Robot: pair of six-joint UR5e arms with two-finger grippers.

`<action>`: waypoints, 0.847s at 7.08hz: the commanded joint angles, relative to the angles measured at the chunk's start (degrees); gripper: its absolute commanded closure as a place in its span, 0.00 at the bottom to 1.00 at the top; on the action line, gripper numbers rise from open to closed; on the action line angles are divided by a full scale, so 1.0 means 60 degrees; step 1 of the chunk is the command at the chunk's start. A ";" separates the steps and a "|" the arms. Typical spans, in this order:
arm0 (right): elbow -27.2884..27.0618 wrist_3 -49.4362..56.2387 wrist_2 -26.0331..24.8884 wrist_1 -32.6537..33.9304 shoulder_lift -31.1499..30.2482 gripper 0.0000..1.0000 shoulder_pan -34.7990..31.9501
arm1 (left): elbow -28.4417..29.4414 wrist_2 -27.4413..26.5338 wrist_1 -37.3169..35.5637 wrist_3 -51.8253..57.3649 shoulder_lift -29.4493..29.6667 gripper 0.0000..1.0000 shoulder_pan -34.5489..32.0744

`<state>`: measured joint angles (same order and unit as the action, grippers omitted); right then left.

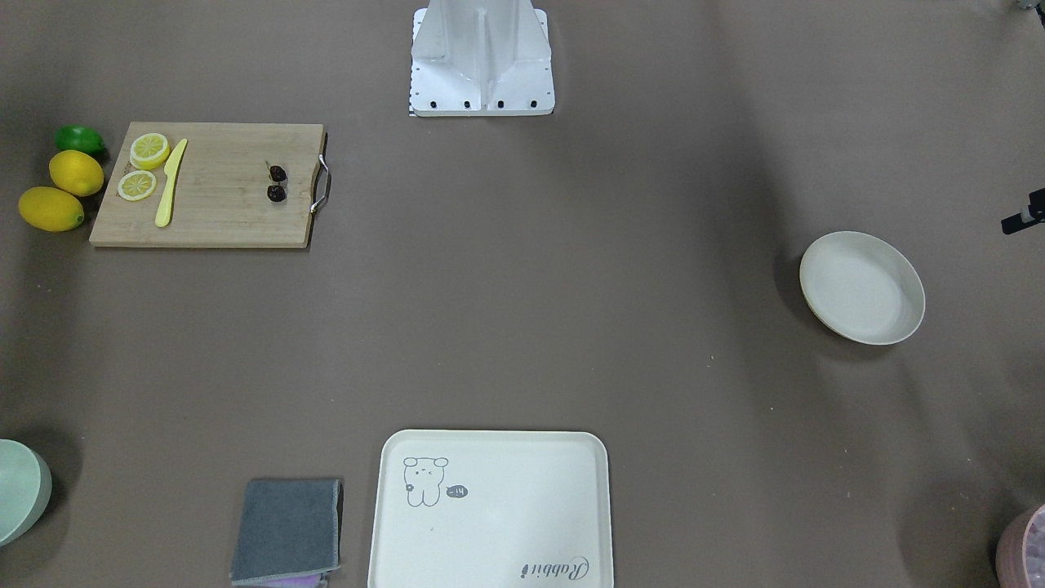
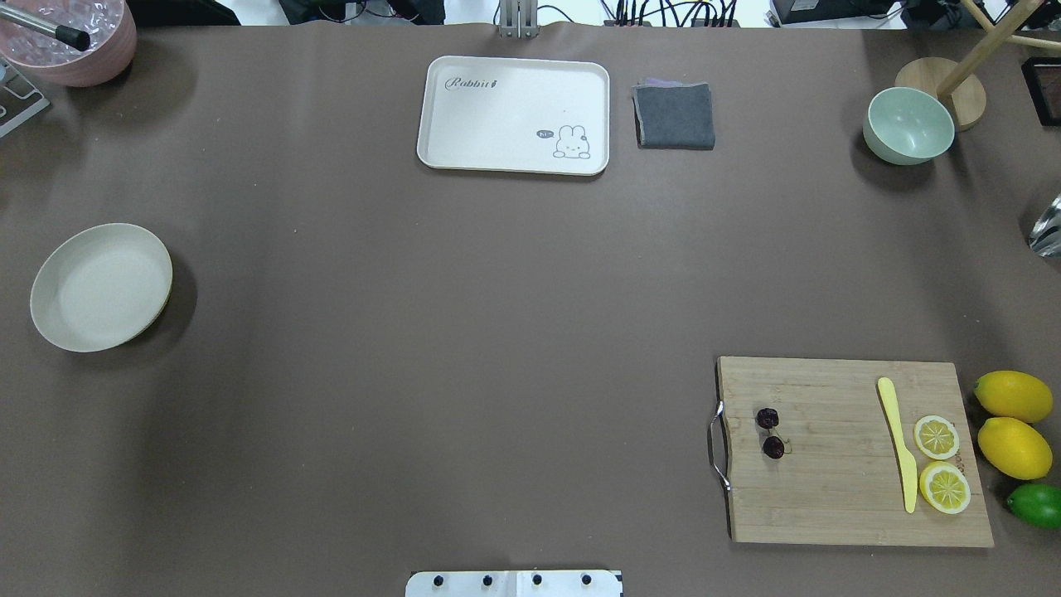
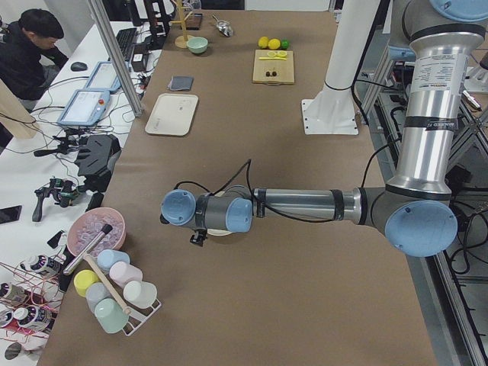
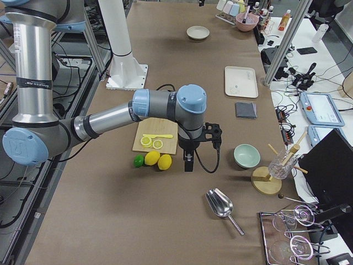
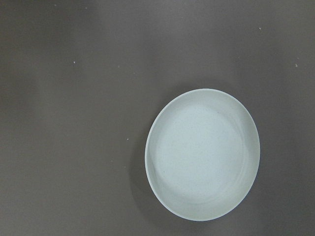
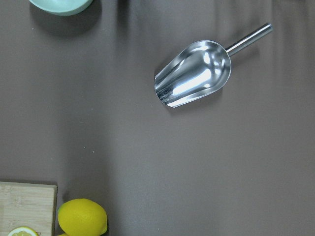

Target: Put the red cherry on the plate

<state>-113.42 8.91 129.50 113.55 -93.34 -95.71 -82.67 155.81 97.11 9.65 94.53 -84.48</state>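
The red cherry [image 2: 769,431], two tiny dark maroon fruits joined by stems, lies on the wooden cutting board [image 2: 845,497] near its metal handle, also visible from across the table [image 1: 277,184]. The cream-white plate [image 2: 101,286] sits bare at the table's far left; the left wrist view looks straight down on the plate [image 5: 202,153]. My left gripper [image 3: 197,238] hangs above the plate, and I cannot tell its state. My right gripper [image 4: 188,163] points down beside the lemons, off the board and far from the cherry; its state cannot be told either.
On the board lie a yellow knife [image 2: 898,439] and two lemon slices [image 2: 937,437]. Two lemons [image 2: 1013,423] and a lime [image 2: 1036,504] sit beside it. A bear tray [image 2: 514,114], grey cloth [image 2: 675,116], green bowl [image 2: 908,124], metal scoop [image 6: 194,73] and pink bowl [image 2: 70,41] line the far side.
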 commanded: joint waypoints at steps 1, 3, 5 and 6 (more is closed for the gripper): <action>-0.0023 0.0009 0.0037 -0.0043 -0.0132 0.00 0.0028 | 0.1160 -0.0055 0.1867 -0.0420 0.0035 0.01 0.0178; 0.0007 0.0009 0.0052 -0.0029 -0.0132 0.00 0.0029 | 0.1224 -0.0113 0.3449 -0.2288 0.0035 0.01 0.0921; 0.0051 0.0009 0.0023 -0.0029 -0.0132 0.00 0.0029 | 0.1616 -0.0828 0.5205 -0.3726 0.0050 0.01 0.1800; 0.0080 0.0009 0.0023 -0.0029 -0.0132 0.00 0.0029 | 0.1954 -0.1121 0.6361 -0.4559 0.0079 0.01 0.2167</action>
<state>-113.14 8.94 129.67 113.38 -94.11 -95.54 -73.20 151.24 127.52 -12.07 94.86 -74.36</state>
